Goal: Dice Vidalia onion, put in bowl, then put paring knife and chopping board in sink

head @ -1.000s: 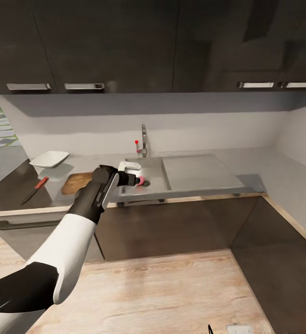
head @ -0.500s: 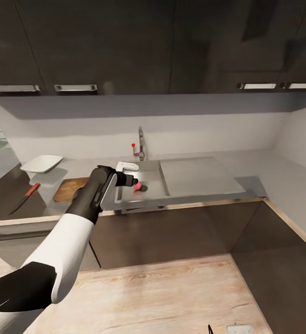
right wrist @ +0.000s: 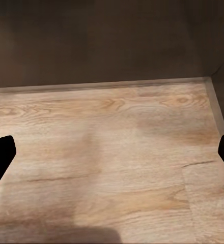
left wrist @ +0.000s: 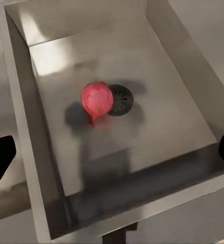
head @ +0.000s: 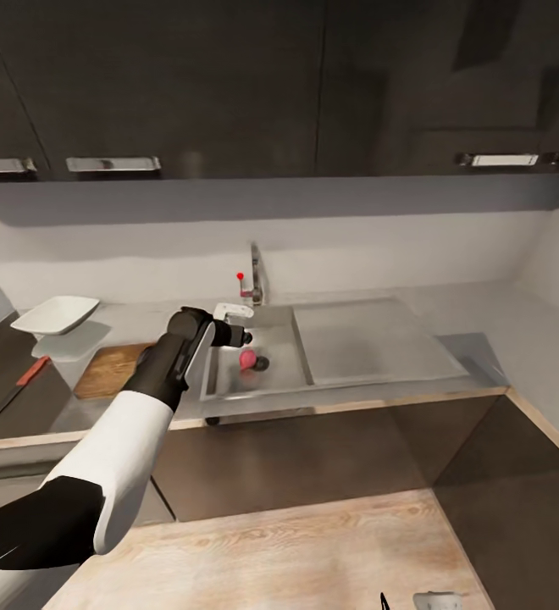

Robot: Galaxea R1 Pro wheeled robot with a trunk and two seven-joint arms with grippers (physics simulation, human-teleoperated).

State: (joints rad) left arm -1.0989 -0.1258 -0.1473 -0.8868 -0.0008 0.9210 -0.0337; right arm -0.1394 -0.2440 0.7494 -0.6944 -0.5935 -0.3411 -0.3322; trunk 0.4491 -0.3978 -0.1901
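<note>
**Over the sink: the onion not yet lifted**

At the basin's near-left edge the left gripper (head: 244, 337) is held above the sink (head: 301, 385), and nothing of the task can be counted as done. The Vidalia onion (head: 248, 359) lies on the basin floor, touching the rim of the round drain (left wrist: 120, 99), and is not gripped. The left gripper's fingertips (left wrist: 0, 155) are seen spread wide at the two sides of the left wrist view, with nothing between them, so the gripper is taken to be released and poised for a descent. On the countertop (head: 144, 318), to the left of the sink, the chopping board (head: 110, 369) is bare, the paring knife (head: 15, 386) lies untouched beyond it, and the bowl (head: 55, 313) stands behind them, apparently with nothing in it. The pick, the dicing, the transfer to the bowl and the return of knife and board to the sink are all judged to remain.

From the head view the whole layout is given: tap (head: 254, 273), drainboard (head: 373, 339), board, knife and bowl. From the left wrist view the onion's contact with the drain and the spread of the fingers are made plain. In the right wrist view the right gripper (right wrist: 112, 152) is shown with its tips wide apart over the wooden floor (right wrist: 112, 152), holding nothing.
</note>
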